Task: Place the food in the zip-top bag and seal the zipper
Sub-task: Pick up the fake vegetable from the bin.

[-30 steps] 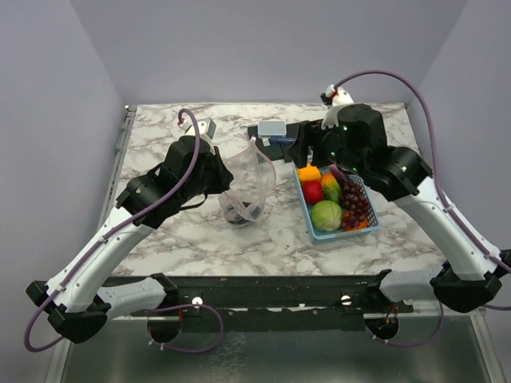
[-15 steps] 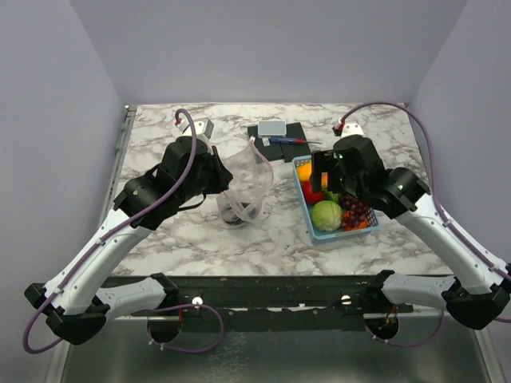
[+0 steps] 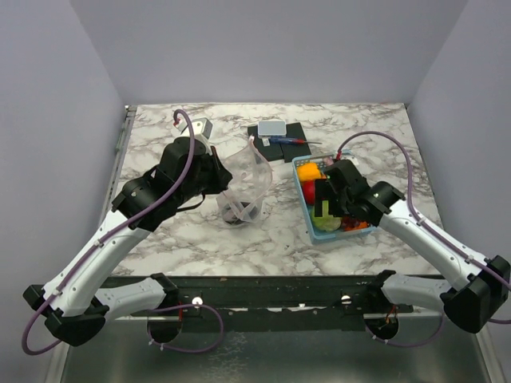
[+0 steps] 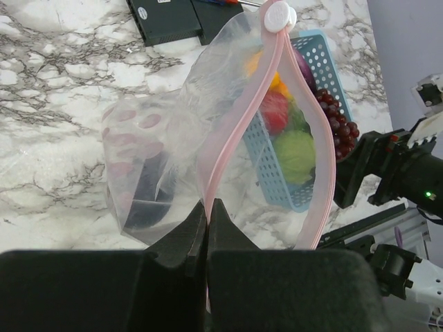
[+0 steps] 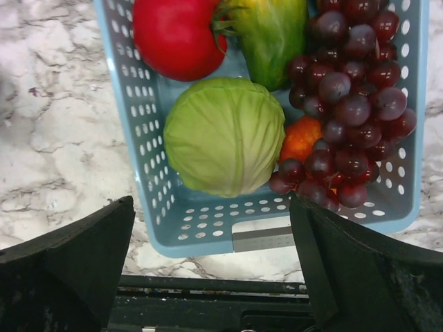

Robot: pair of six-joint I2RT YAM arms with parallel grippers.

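Note:
My left gripper (image 4: 208, 207) is shut on the pink zipper (image 4: 239, 131) at the near end of the zip-top bag's mouth and holds the zip-top bag (image 4: 159, 138) upright with its mouth gaping; from above they are the left gripper (image 3: 219, 177) and the zip-top bag (image 3: 247, 179). A dark piece (image 4: 149, 200) lies at the bag's bottom. The food sits in a light-blue basket (image 5: 208, 235): green cabbage (image 5: 223, 135), purple grapes (image 5: 349, 97), a red piece (image 5: 176, 34), a green-yellow piece (image 5: 266, 28), an orange piece (image 5: 301, 137). My right gripper (image 5: 211, 202) hangs open above the basket's near end, its jaws straddling the cabbage.
The basket (image 3: 302, 191) stands right of the bag on the marble table. At the back lie a black pad with a white box (image 3: 275, 130) and a screwdriver (image 3: 291, 140). A black rail (image 5: 208, 304) runs along the table's near edge just behind my right fingers.
My right arm has swung from the table's back down over the basket's near end, and its jaws have spread wider. The left gripper and bag have stayed in place.

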